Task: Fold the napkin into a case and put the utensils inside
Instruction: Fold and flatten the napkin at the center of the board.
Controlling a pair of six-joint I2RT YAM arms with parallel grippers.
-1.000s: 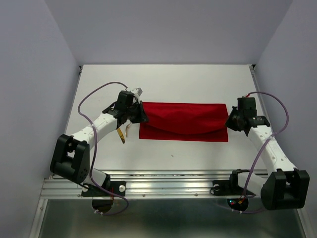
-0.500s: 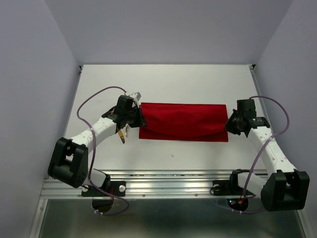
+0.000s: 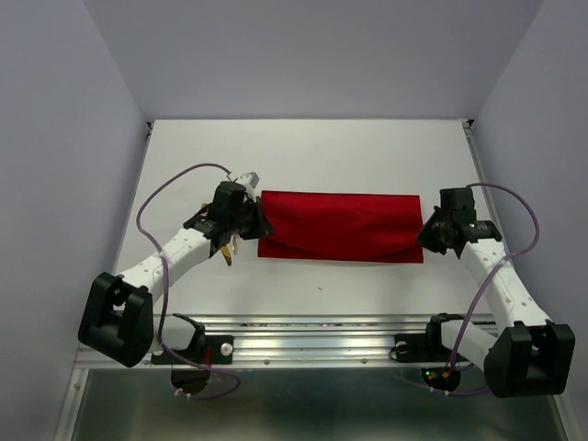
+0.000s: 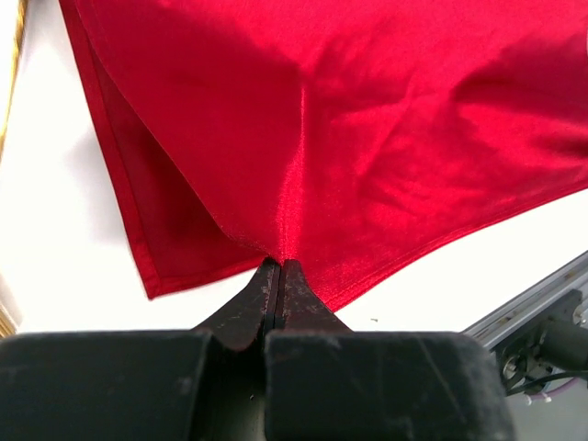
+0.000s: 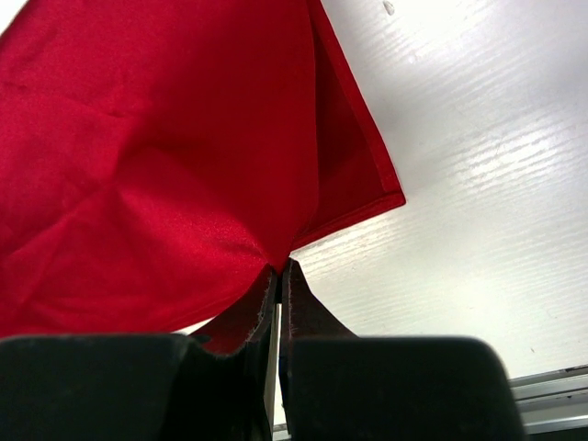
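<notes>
Pinching only a thin peak of cloth at each end, both claws risk losing the napkin point(image 3: 340, 225). An uneven lift or a pull apart could cause a slip, and the raised top layer would then sag and skew the fold.

The left claw point(image 4: 278, 266) has its jaws closed tight on a peak of red cloth at its tips. The lower layer lies flat on the table point(image 4: 55, 266) just beyond. The right claw point(image 5: 278, 271) is likewise clamped on a cloth peak at the opposite short edge. The napkin spans between the claws as a long folded band. The utensils point(image 3: 226, 248) lie just beside the left claw, partly hidden, and dragged cloth could disturb them.
</notes>
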